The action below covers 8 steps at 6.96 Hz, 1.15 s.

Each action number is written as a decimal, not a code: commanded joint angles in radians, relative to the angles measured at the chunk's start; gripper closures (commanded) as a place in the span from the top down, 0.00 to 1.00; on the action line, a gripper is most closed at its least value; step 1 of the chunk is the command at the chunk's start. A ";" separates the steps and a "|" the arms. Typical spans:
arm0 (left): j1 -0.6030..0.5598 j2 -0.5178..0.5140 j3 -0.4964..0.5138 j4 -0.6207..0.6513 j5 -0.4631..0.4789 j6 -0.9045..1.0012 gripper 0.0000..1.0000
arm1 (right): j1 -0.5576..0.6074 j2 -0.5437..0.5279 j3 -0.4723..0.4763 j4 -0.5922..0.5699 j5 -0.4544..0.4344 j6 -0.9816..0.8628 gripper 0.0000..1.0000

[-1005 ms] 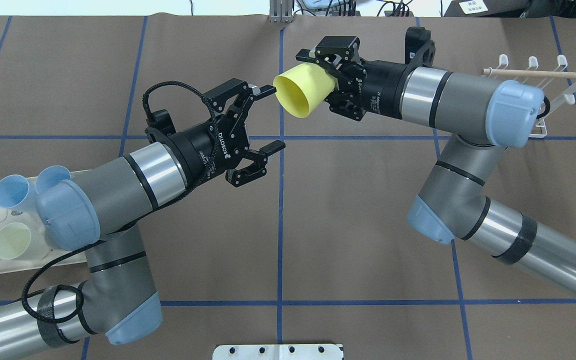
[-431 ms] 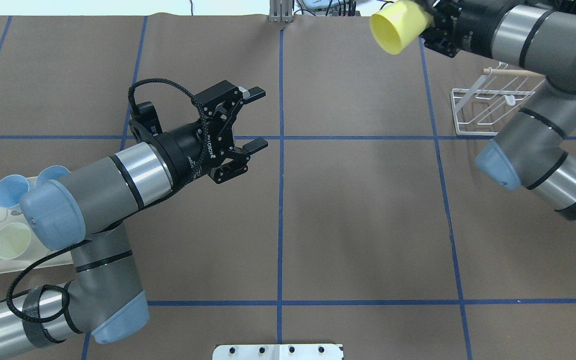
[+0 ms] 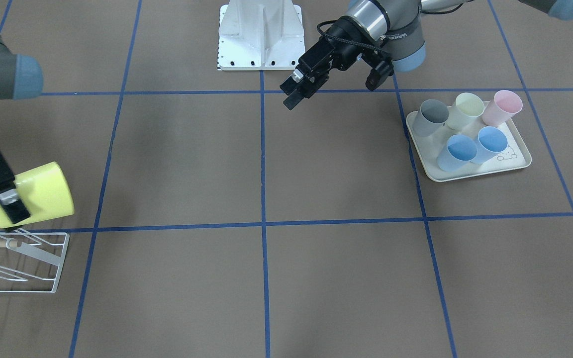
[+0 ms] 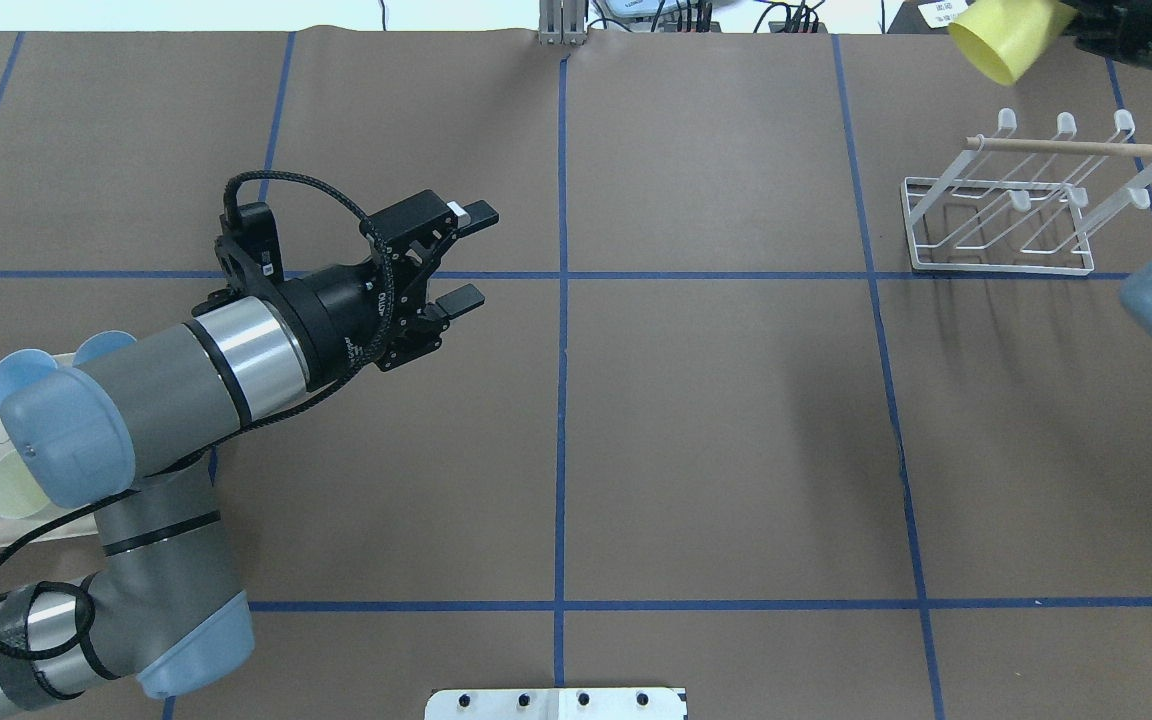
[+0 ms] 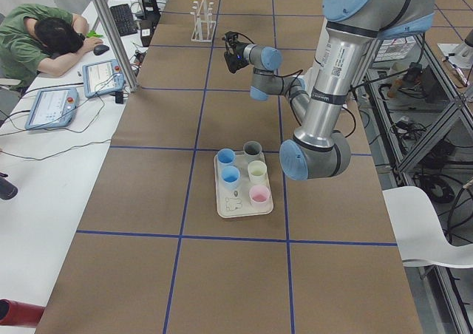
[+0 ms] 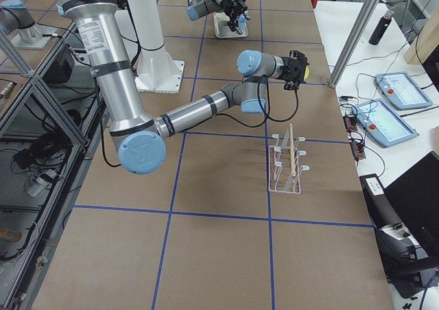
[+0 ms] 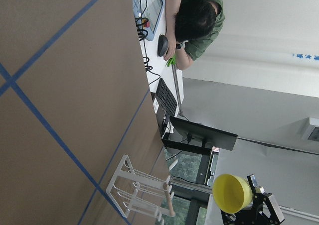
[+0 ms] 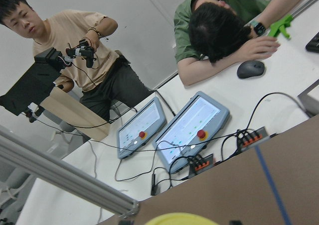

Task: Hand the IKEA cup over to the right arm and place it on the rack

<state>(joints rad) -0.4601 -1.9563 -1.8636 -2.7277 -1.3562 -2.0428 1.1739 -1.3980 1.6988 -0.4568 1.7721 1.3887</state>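
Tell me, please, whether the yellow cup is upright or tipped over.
Tipped: the yellow cup lies on its side in the right tool, its open mouth facing sideways toward the left wrist camera.

Yellow cup [image 3: 43,191] on its side, aloft near upright white wire rack [image 4: 1076,147]

- The IKEA cup [image 3: 43,191] is plain bright yellow.
- The rack [image 4: 1001,270] is white wire; its dowel [image 4: 1076,147] is pale wood.
- The table [image 4: 716,420] is brown, crossed by a grid of blue tape lines [image 4: 561,400].
- The tray [image 3: 427,149] is cream with a small dark line drawing [image 3: 508,155].
- On the tray stand a grey cup [image 3: 430,118], a pale yellow-green cup [image 3: 468,110], a pink cup [image 3: 502,107] and two light blue cups [image 3: 458,151].
- The left gripper [image 4: 476,255] is black with a white patch at one fingertip.
- The left arm [image 4: 186,380] is grey with a silver band and light blue joint caps.
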 commanded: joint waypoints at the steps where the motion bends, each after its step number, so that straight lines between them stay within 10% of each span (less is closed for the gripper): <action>1: -0.049 0.013 -0.071 0.203 -0.071 0.067 0.99 | 0.055 -0.164 0.005 -0.006 -0.102 -0.337 0.00; 3: -0.162 0.013 -0.107 0.409 -0.218 0.116 0.99 | 0.052 -0.278 0.018 -0.005 -0.221 -0.575 0.00; 8: -0.178 0.049 -0.101 0.425 -0.241 0.204 0.99 | -0.092 -0.289 -0.014 -0.006 -0.336 -0.582 0.00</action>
<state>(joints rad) -0.6353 -1.9131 -1.9660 -2.3026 -1.5946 -1.8466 1.1140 -1.6855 1.6906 -0.4625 1.4587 0.8087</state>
